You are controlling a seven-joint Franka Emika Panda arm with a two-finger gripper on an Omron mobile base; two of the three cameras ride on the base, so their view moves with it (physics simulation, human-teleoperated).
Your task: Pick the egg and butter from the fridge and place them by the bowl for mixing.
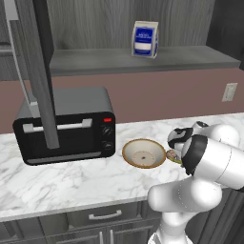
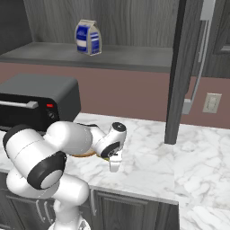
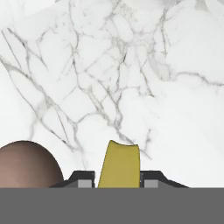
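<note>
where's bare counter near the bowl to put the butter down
Crowded: the strip between the bowl and the arm, where the egg already sits. The tool holds the butter over bare marble counter. Free patches: the marble in front of the bowl toward the counter edge, and the stretch right of the arm toward the open cabinet door.

You have a black toaster oven [image 1: 66, 126] on the marble table [image 1: 62, 181], and a blue-and-white carton [image 1: 145, 39] on the shelf [image 1: 190, 58] above.

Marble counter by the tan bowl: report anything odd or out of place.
Nothing stands out. The shallow tan bowl sits upright on the white marble counter, the speckled brownish egg lies beside it, and the thin yellow butter stick is between the gripper's fingertips.
</note>
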